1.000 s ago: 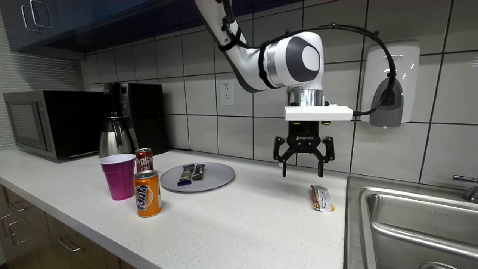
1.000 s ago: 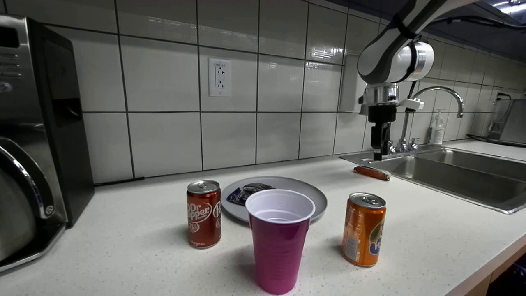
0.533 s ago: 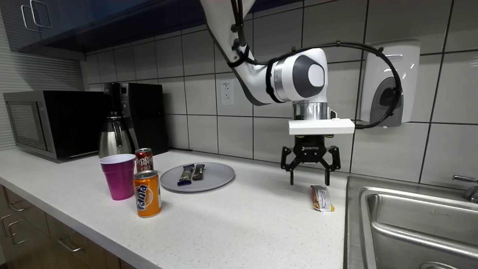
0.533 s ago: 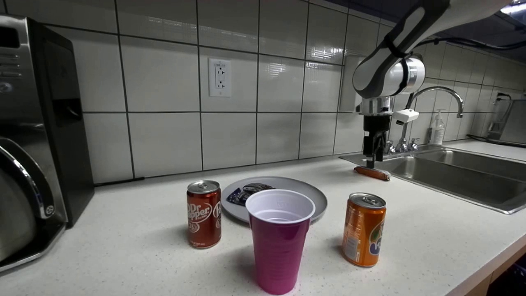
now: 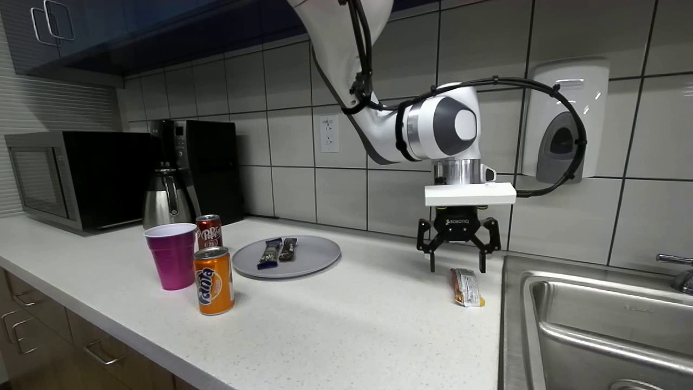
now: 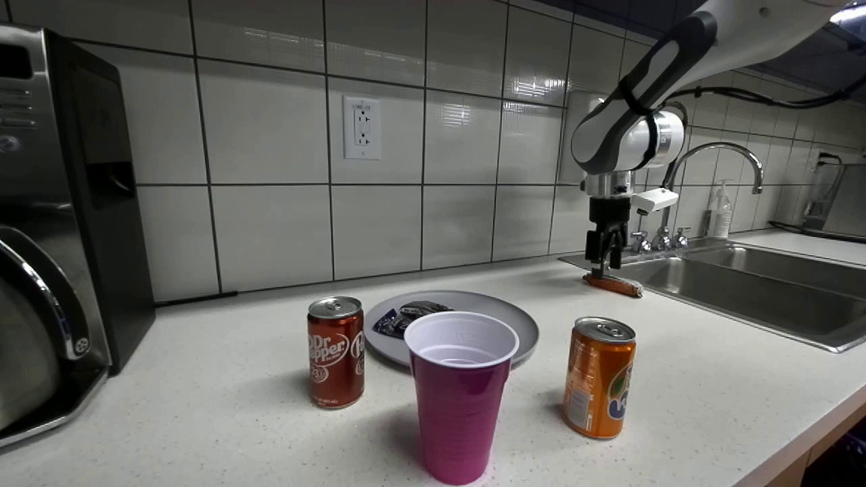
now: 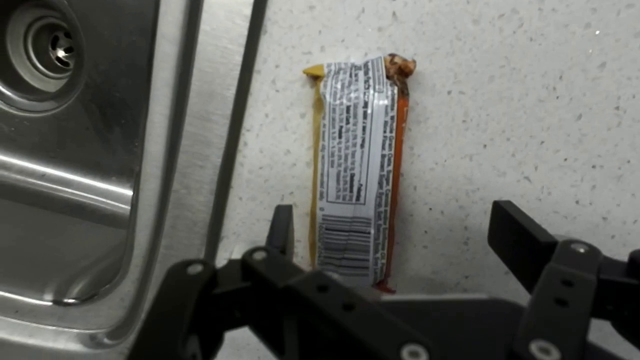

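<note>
Pointing downward, the black gripper (image 5: pixel 457 268) is hanging above the counter (image 5: pixel 346 336), its two fingers (image 7: pixel 520 245) standing wide apart. Just below the fingertips, a wrapped snack bar (image 7: pixel 352 165) is lying flat with its printed label and barcode facing up; in the wrist view it is stretching lengthwise between the fingers, closer to the sink-side one, with counter showing on both sides. Right beside the gripper, a steel sink (image 5: pixel 622 309) is flanking the snack bar. On the side opposite the sink, well apart from the gripper, a gray plate (image 5: pixel 319 257) is holding two wrapped bars (image 5: pixel 269 253). Beyond the plate, an orange Fanta can (image 5: pixel 214 281), a magenta cup (image 5: pixel 172 257) and a Dr Pepper can (image 5: pixel 209 232) are standing upright. Farthest out, a steel carafe (image 5: pixel 167 197), a black coffee maker (image 5: pixel 214 168) and a microwave (image 5: pixel 108 179) are sitting near the tiled wall (image 5: pixel 289 138).
</note>
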Robot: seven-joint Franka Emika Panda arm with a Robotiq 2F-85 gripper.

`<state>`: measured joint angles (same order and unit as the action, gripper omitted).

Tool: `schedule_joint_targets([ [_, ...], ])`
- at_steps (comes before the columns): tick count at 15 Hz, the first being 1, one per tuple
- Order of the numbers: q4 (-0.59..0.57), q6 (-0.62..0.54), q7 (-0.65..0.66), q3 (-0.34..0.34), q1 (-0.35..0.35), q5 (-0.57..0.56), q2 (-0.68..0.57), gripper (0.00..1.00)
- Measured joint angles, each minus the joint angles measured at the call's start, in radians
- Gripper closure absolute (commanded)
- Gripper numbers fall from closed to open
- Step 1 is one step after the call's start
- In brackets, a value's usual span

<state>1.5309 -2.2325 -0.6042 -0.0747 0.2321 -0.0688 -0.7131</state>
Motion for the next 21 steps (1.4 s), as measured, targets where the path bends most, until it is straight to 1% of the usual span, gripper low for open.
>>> schedule_joint_targets([
  [7,-0.063,0.000,0.013,0.000,0.006,0.000,-0.052,0.00],
  [8,-0.069,0.001,0.015,0.000,0.007,0.000,-0.056,0.25],
  [9,-0.073,0.001,0.015,0.000,0.007,0.000,-0.060,0.26],
  [14,-0.089,0.001,0.025,0.000,0.010,0.000,-0.070,0.67],
  [16,-0.093,0.001,0.033,0.000,0.011,0.000,-0.074,0.81],
  [21,-0.097,0.001,0.045,0.000,0.011,0.000,-0.074,0.82],
])
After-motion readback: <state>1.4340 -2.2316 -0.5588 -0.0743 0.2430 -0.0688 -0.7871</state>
